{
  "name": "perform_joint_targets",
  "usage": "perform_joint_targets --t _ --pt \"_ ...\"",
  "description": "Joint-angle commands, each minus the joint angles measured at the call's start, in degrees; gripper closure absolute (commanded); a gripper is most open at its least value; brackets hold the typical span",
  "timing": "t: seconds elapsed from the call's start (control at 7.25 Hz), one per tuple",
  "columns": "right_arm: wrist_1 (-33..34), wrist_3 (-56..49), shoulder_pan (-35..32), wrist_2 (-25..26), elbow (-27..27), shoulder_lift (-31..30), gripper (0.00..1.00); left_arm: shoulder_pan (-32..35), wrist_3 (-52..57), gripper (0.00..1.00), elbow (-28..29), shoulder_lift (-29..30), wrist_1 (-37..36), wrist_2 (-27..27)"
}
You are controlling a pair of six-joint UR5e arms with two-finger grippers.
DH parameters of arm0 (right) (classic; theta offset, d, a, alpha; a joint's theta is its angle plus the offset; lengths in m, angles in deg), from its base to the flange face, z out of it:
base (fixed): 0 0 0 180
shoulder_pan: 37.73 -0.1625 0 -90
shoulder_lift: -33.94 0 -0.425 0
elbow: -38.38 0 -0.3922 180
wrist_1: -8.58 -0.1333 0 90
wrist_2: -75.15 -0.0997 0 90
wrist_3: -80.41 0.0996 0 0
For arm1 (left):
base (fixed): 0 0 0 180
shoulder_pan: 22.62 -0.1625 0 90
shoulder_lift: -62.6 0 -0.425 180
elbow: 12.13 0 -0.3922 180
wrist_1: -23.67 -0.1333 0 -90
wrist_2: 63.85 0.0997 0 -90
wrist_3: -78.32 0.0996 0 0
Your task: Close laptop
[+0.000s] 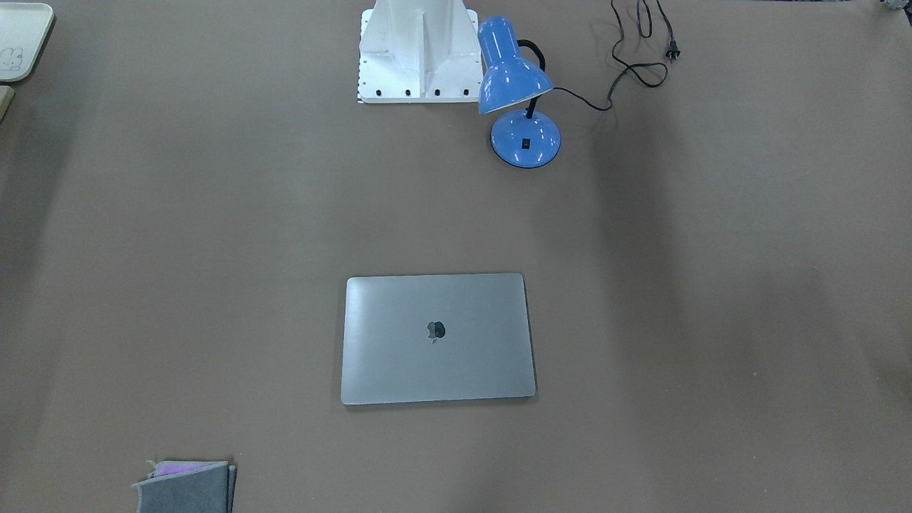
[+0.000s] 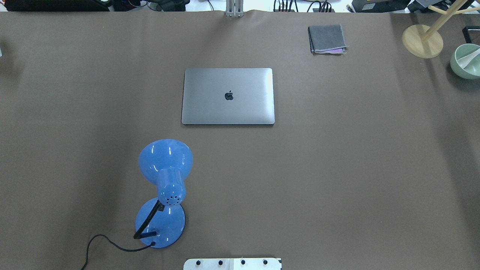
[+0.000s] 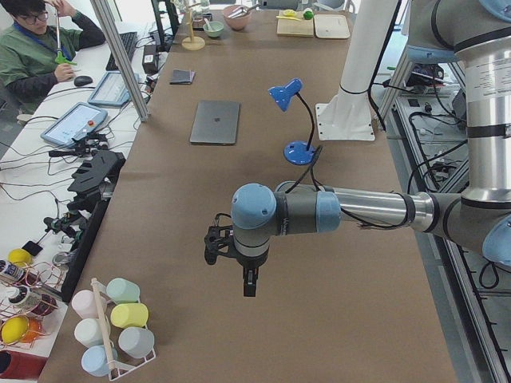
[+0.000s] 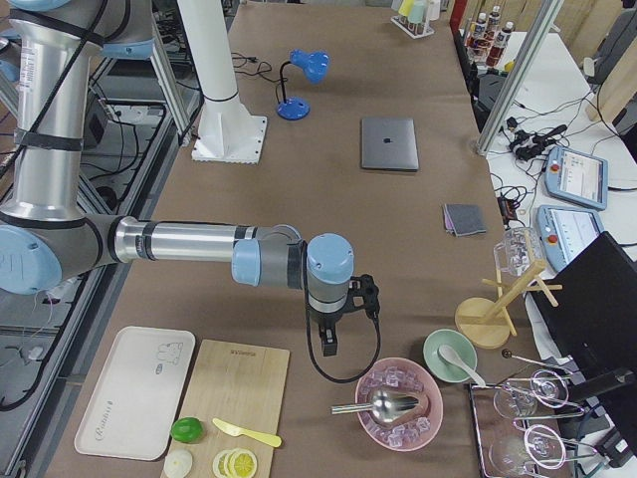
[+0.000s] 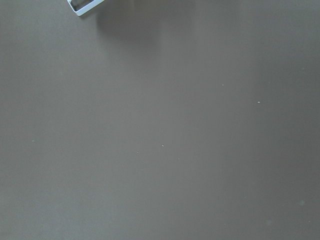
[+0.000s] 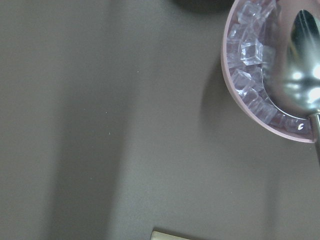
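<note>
The slim silver-grey laptop (image 1: 438, 338) lies flat on the brown table with its lid down and the dark apple logo facing up. It also shows in the overhead view (image 2: 228, 96) and small in both side views (image 3: 215, 121) (image 4: 389, 143). No arm is near it. My left gripper (image 3: 249, 283) hangs over bare table far toward the left end. My right gripper (image 4: 329, 344) hangs far toward the right end, beside a pink bowl. Both show only in the side views, so I cannot tell whether they are open or shut.
A blue desk lamp (image 2: 166, 161) with a black cord stands between the white robot base (image 1: 419, 50) and the laptop. A grey felt pouch (image 2: 327, 38) lies beyond the laptop. A pink bowl (image 4: 363, 393) holds ice and a spoon. A cup rack (image 3: 112, 323) stands at the left end.
</note>
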Motion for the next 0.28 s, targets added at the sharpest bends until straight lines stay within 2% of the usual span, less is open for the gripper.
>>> perform_joint_targets --t 0.0,0.14 --pt "0.0 0.0 0.0 -0.2 0.0 0.0 0.0 0.1 0.0 0.02 -0.1 0.0 0.0 -0.1" --pt "0.0 0.0 0.1 -0.3 0.0 0.0 0.0 0.1 0.0 0.02 -0.1 0.0 0.0 0.0"
